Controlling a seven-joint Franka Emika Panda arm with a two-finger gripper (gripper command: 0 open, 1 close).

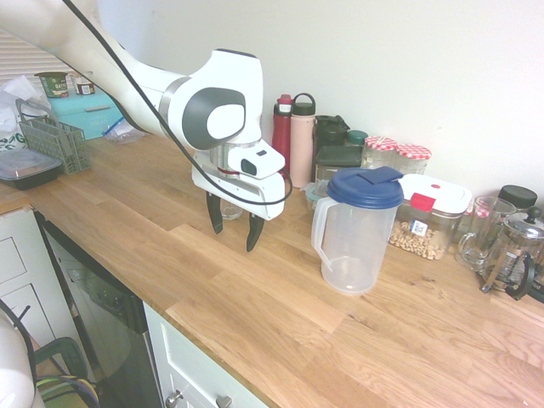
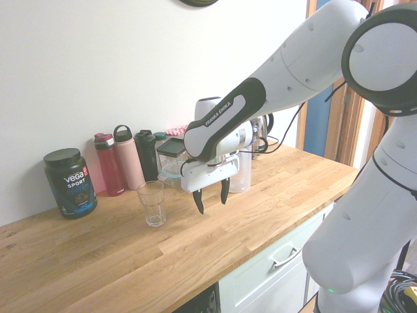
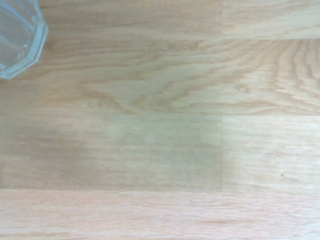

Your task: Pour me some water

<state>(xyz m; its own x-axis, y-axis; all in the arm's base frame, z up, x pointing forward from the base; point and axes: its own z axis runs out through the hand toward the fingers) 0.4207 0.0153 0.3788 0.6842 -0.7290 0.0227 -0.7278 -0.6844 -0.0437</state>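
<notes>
Your claw (image 1: 234, 228) hangs at centre-left of the first exterior view, jaws apart and empty, pointing down over bare surface (image 1: 255, 331). The glass (image 2: 151, 203) stands just beside it, at left of centre in the second exterior view. The pitcher (image 1: 355, 238), right of centre in the first exterior view, looks like light, thin, slick plastic and nearly empty. Take it by the handle (image 1: 319, 234); the body appears too wide.

Gripper (image 2: 210, 195) hangs open over the counter (image 2: 130, 261), between glass (image 2: 152, 203) and a mostly hidden, probably clear pitcher (image 2: 241, 173).
</notes>
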